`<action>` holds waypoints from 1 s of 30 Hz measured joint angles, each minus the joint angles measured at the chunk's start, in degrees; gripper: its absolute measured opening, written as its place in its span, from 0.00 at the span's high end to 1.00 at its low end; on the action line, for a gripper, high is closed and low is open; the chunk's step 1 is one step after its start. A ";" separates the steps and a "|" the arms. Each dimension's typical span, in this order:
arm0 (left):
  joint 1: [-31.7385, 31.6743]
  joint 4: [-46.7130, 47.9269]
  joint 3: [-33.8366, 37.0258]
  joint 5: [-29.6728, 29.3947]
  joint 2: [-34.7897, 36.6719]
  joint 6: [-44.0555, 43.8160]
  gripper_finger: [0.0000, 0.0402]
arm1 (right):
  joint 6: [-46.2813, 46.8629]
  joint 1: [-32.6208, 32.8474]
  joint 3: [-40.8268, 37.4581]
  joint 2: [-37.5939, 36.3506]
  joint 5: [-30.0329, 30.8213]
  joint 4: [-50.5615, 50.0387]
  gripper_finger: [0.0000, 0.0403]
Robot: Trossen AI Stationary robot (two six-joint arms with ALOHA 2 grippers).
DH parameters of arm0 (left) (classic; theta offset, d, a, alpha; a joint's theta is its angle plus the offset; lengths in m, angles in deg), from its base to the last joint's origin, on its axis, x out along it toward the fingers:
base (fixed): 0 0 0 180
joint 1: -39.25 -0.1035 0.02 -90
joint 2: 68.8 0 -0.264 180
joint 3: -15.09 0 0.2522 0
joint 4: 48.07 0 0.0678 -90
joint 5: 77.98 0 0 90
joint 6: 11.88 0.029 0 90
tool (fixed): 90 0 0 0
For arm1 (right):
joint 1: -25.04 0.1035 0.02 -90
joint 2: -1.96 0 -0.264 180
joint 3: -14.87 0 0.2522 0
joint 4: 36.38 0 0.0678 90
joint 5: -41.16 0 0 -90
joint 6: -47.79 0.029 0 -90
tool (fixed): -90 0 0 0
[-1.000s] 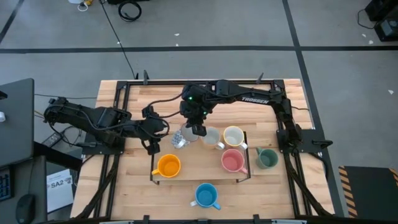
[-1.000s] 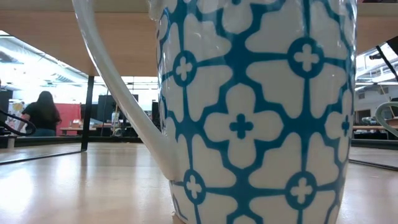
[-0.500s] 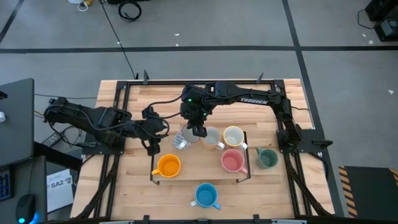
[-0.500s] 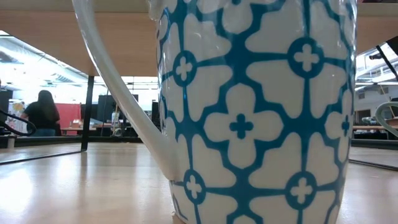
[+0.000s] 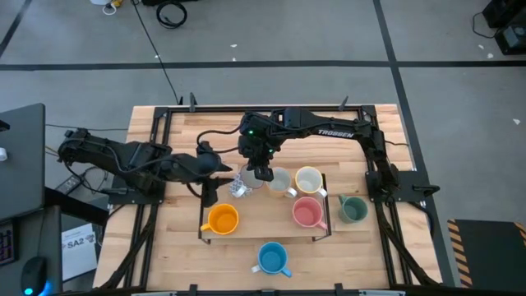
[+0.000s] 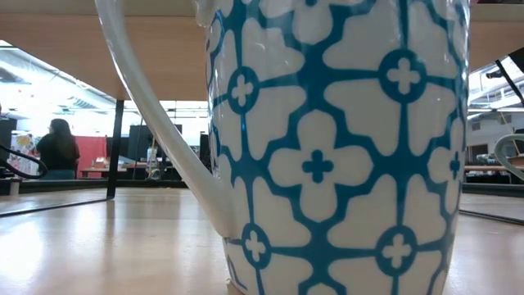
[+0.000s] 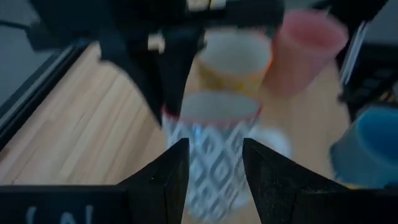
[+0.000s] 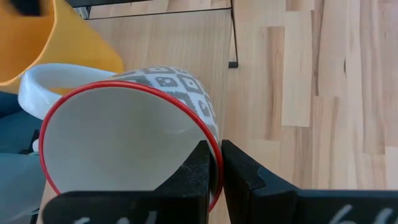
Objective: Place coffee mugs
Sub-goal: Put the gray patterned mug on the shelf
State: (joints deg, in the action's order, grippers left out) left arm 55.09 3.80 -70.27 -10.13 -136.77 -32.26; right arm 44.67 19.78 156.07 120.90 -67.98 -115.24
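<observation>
A white mug with a grey diamond pattern and a red rim [image 5: 238, 186] is tilted at the left end of a low wooden shelf. My right gripper [image 5: 261, 173] is above it, shut on its rim. My left gripper [image 5: 215, 176] is open at the mug's left side; in the left wrist view its fingers [image 7: 180, 168] stand on either side of the mug [image 7: 211, 149], and I cannot tell if they touch it. The orange mug [image 5: 222, 219], pink mug [image 5: 307, 212], a cream mug [image 5: 309, 180] and a white mug [image 5: 281, 182] stand on the shelf. The dark green mug [image 5: 352, 209] and the blue mug [image 5: 272, 258] stand on the table. My right gripper pinches the patterned mug's red rim [image 8: 214, 140], one finger inside the mug and one outside against its wall. The fingers come from above, pointing down. The mug is tilted, its mouth turned toward the wrist camera.
The shelf has a thin black frame [image 5: 200, 232] around it. A blue-and-white patterned mug [image 6: 327, 147] fills the low view beneath a wooden board. Black rails [image 5: 161, 131] border the table. A person [image 6: 56, 147] sits far off in the room behind.
My left gripper has moved toward the table's right, closing in on the patterned mug held by my right gripper. The right arm has kept still.
</observation>
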 joint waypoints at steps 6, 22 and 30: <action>-3.52 -8.05 -0.13 -0.50 -2.45 -6.43 0.61 | 0.20 0.00 0.00 0.00 0.00 0.04 0.93; -8.03 -3.88 0.02 5.50 -5.00 -16.48 0.61 | 0.61 0.00 0.00 0.00 0.17 -0.27 0.92; -8.05 -0.69 -0.13 6.56 -5.09 -16.68 0.61 | 0.70 0.00 0.00 0.00 0.42 -0.15 0.92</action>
State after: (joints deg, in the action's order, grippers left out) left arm 47.04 3.11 -70.40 -3.57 -141.86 -48.94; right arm 45.37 19.78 156.07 120.90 -67.56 -115.39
